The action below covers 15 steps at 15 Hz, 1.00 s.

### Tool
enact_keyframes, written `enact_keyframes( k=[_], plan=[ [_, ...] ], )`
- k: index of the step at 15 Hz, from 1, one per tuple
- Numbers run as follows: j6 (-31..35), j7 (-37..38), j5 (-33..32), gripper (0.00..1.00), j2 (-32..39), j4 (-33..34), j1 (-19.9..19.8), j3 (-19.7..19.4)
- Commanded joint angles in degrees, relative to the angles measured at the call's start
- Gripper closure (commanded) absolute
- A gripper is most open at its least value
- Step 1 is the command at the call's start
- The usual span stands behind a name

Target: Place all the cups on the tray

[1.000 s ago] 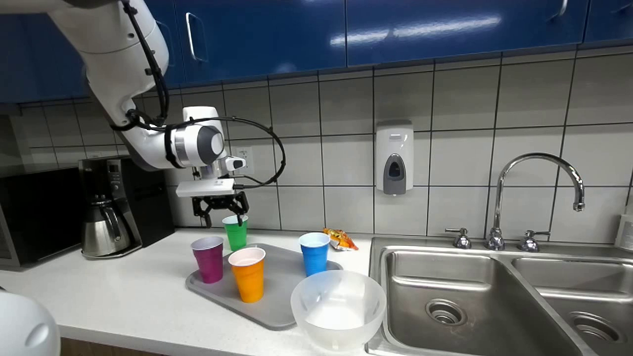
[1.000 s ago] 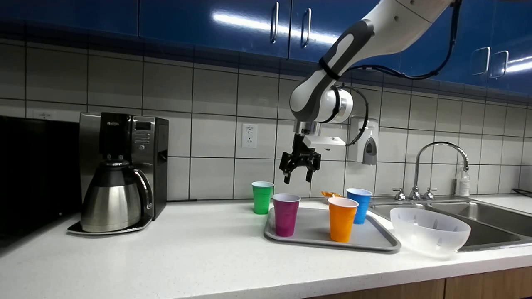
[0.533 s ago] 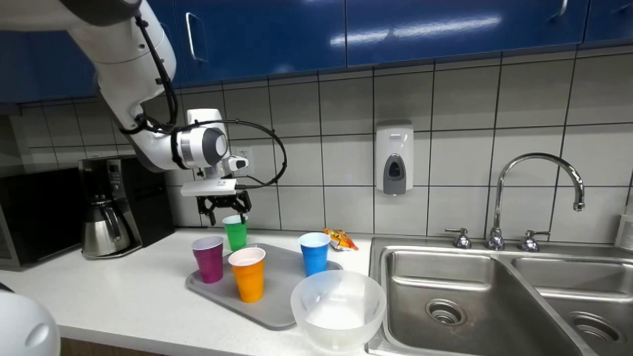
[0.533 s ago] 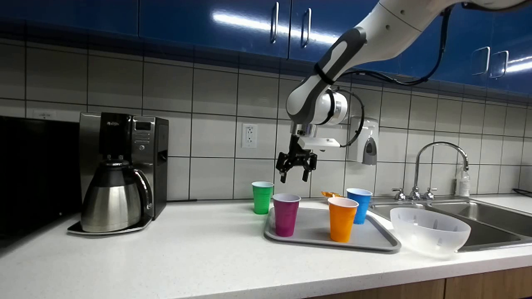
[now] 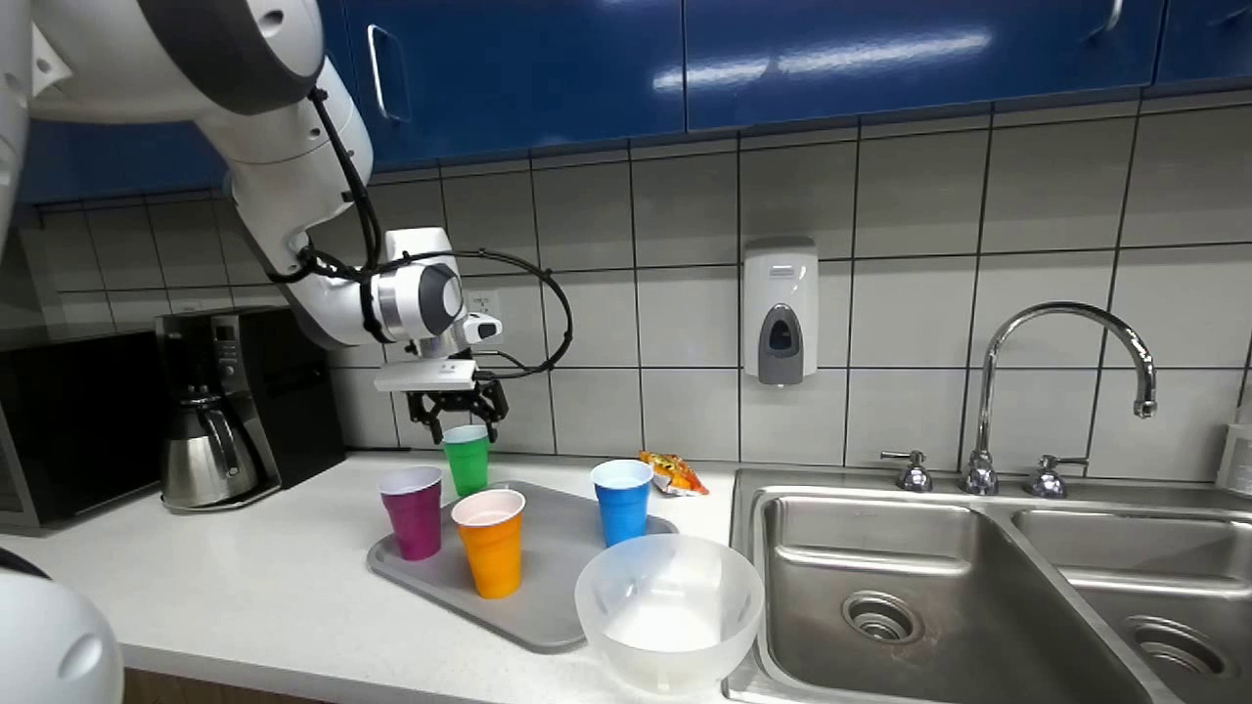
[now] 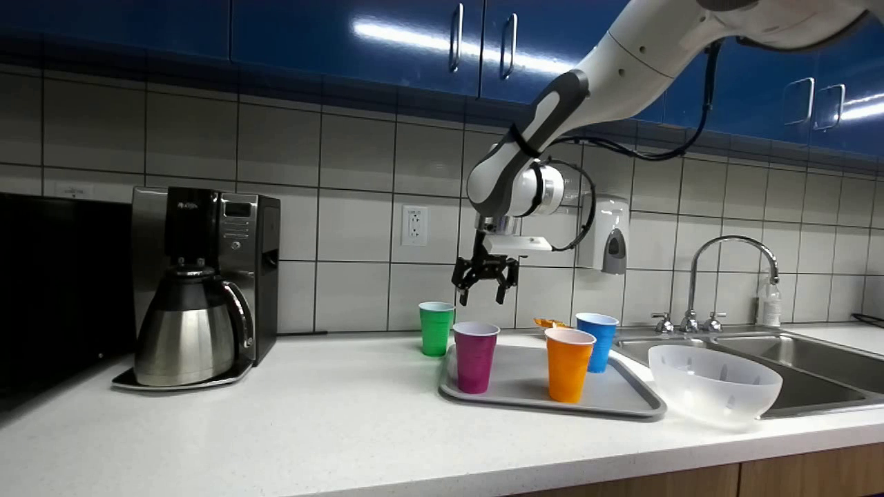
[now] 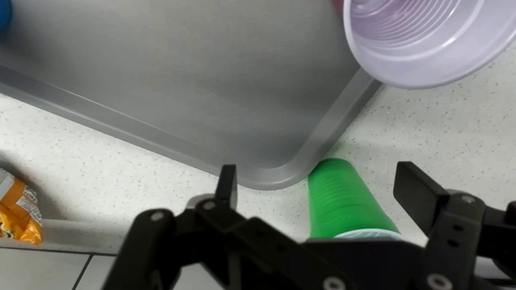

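No text is legible: print on the coffee maker [image 6: 200, 245] and orange packet [image 7: 19, 211] blurs.

In the wrist view, your jaws stand wide apart; the green plastic cup [image 7: 342, 193] shows between them, with the tabletop [image 7: 274, 213] visible at both its sides. Behind this cup the tiled wall [image 6: 356, 293] leaves you only a narrow gap, and a corner of the grey tray [image 7: 181, 80] lies just beside its base. On the tray you have a broad passage between the purple cup [image 6: 474, 362] and the blue cup [image 6: 605, 342], the orange cup [image 6: 570, 366] standing farther from the wall. Toward the steel sink [image 5: 939, 645], a translucent bowl [image 6: 715, 386] obstructs you.
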Motion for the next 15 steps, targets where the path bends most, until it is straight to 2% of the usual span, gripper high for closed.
enact_keyframes(
  k=[1,15],
  plan=[
    [-0.9,3.7,-2.2,0.0,3.7,5.8,1.6,-1.4],
    [-2.6,9.5,-4.2,0.0,13.6,20.3,6.1,-5.1]
  ],
)
